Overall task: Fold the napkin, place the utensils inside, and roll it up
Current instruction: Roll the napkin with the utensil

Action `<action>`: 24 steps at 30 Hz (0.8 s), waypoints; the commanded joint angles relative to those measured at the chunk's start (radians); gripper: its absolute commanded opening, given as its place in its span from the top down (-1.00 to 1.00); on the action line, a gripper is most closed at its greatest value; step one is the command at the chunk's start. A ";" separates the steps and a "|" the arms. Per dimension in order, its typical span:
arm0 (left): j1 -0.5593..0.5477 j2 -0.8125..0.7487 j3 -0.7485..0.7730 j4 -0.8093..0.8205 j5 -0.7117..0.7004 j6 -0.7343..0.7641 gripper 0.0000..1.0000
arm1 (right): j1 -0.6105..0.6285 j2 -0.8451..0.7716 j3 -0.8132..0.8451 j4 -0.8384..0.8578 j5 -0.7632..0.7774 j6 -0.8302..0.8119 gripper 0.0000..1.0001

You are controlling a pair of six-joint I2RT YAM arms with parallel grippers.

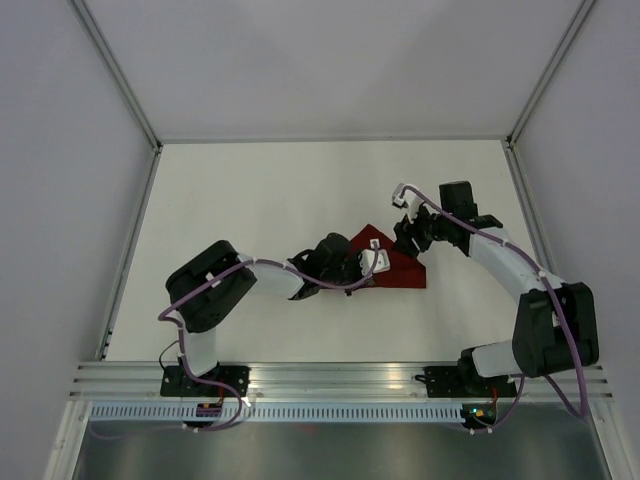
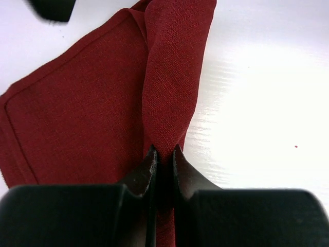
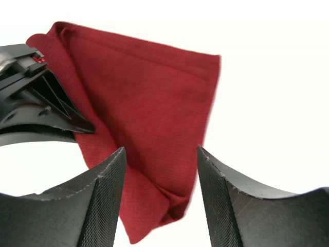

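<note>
Napkin [image 1: 405,272], dark red, lies on the white table [image 1: 250,200] a little toward 3 o'clock from the table's middle. In the top view it reads only as a small folded wedge, partly hidden from above.

The left wrist view adds what that one hides. A raised ridge of cloth runs from the left gripper [image 2: 164,153] toward 12 o'clock. A flat hemmed layer spreads on its 9 o'clock side, and bare table lies at 3 o'clock.

The right wrist view shows the cloth from the other end. It is layered, with a loose corner pointing to 6 o'clock, and the left gripper's black body reaches in at 9 o'clock.

The table is plain white and shows a slight sheen under the wrist cameras. Pale grey walls [image 1: 60,150] with metal corner posts [image 1: 115,70] close it in. An aluminium rail [image 1: 330,378] runs along the 6 o'clock edge.

The left gripper's jaws are almost together and pinch the ridge of napkin between their tips. The right gripper [image 3: 160,152] sits at the napkin's 1 o'clock corner in the top view. Its jaws are spread wide, with the cloth showing in the gap. Neither finger clamps the cloth, and I cannot tell whether either touches it.
</note>
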 commanded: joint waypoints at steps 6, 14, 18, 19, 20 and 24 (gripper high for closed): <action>0.062 0.088 0.080 -0.300 0.245 -0.180 0.95 | 0.009 -0.245 -0.203 0.136 0.016 -0.061 -0.27; 0.097 0.157 0.146 -0.364 0.325 -0.241 0.95 | 0.234 -0.400 -0.392 0.204 0.209 -0.146 -0.31; 0.109 0.166 0.163 -0.383 0.363 -0.254 0.95 | 0.305 -0.362 -0.458 0.265 0.291 -0.183 -0.29; 0.112 0.172 0.166 -0.387 0.369 -0.260 0.95 | 0.320 -0.358 -0.477 0.288 0.311 -0.192 -0.29; 0.117 0.174 0.170 -0.396 0.376 -0.261 0.95 | 0.334 -0.355 -0.513 0.340 0.357 -0.197 -0.30; 0.121 0.192 0.183 -0.422 0.406 -0.255 0.95 | 0.395 -0.342 -0.564 0.449 0.416 -0.198 -0.31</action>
